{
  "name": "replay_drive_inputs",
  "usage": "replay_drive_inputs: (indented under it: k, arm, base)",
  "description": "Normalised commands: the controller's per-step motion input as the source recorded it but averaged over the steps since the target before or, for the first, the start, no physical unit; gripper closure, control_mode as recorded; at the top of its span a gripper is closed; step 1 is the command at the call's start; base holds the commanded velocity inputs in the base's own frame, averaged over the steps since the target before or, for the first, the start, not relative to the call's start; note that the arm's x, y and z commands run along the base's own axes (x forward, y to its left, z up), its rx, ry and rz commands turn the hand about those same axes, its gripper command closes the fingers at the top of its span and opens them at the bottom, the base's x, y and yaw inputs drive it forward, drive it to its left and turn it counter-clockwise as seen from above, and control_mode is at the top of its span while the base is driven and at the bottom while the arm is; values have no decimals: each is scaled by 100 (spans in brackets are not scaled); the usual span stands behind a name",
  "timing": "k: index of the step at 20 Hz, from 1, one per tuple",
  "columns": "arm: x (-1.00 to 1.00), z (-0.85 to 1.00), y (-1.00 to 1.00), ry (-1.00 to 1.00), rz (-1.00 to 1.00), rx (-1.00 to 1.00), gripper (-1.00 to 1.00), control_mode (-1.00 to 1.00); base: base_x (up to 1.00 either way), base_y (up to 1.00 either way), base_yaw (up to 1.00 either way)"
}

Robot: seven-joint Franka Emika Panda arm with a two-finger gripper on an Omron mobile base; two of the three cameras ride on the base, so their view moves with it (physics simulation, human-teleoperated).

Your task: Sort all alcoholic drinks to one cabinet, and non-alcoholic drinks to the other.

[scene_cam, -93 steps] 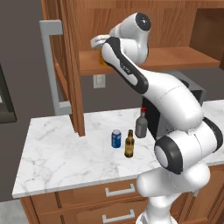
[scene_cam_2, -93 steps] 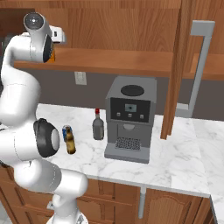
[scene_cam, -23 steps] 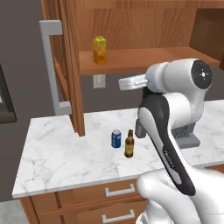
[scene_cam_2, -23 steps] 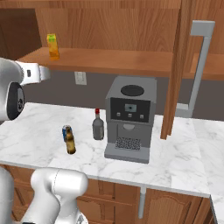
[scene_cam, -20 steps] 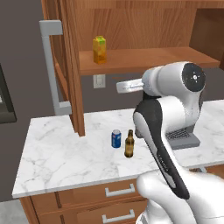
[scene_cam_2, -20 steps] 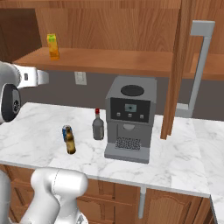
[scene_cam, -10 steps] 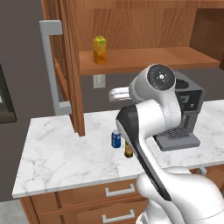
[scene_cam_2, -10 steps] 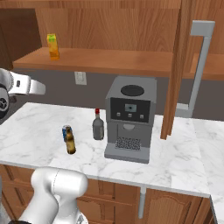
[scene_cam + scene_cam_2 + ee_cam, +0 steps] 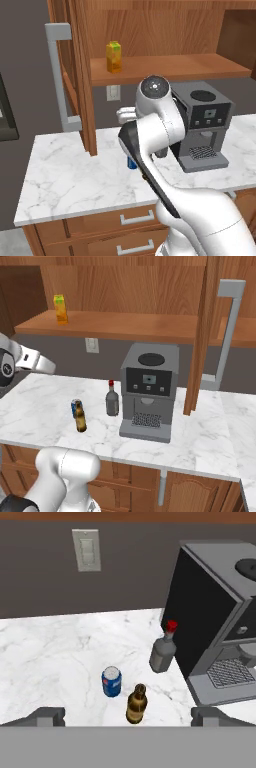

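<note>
- Hand view looks down on the marble counter (image 9: 60, 657): the gripper (image 9: 127, 716) hangs above it with both dark fingertips (image 9: 47, 714) spread wide, nothing between them.
- Brown beer bottle (image 9: 136, 704) stands upright just above the gap between the tips, slightly right of its middle.
- Blue soda can (image 9: 111, 681) stands just beside the bottle, up and to its left in this view; whether the two touch cannot be told.
- Grey bottle with a red cap (image 9: 163, 649) stands farther off, up and right of the beer bottle, close against the dark side of the coffee machine (image 9: 210, 622).
- A wall switch plate (image 9: 86, 549) sits on the grey wall behind the counter.
- Right base view: the can (image 9: 75, 406) and beer bottle (image 9: 80, 418) stand together on the counter (image 9: 200, 436), the grey bottle (image 9: 112, 399) between them and the coffee machine (image 9: 147, 391); the wrist end of the arm (image 9: 35, 362) reaches in from the left edge, above and left of the drinks.
- Yellow-orange juice carton (image 9: 61, 309) stands upright at the left end of the open cabinet shelf (image 9: 130, 326), well above the other drinks.
- Left base view: the juice carton (image 9: 114, 57) stands on the shelf (image 9: 190, 67) beside the open cabinet door (image 9: 80, 75); the white arm (image 9: 155, 125) stands in front of the drinks, with a sliver of the blue can (image 9: 131, 164) showing at its edge.
</note>
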Motion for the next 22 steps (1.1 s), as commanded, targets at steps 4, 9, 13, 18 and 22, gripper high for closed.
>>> replay_drive_inputs:
  k: [4, 9, 13, 18, 22]
  arm:
    - [28, -51, 18, 4, -9, 0, -100, -100]
    - [25, -46, 13, 0, -9, 0, -100, -100]
    - [25, -43, 9, 0, -10, 0, -100, -100]
    - [30, -42, 13, 0, -11, 0, -100, -100]
    - [22, -34, 14, 0, -13, 0, -100, -100]
  base:
    - [0, 0, 0]
    - [0, 0, 0]
    - [0, 0, 0]
    - [0, 0, 0]
    - [0, 0, 0]
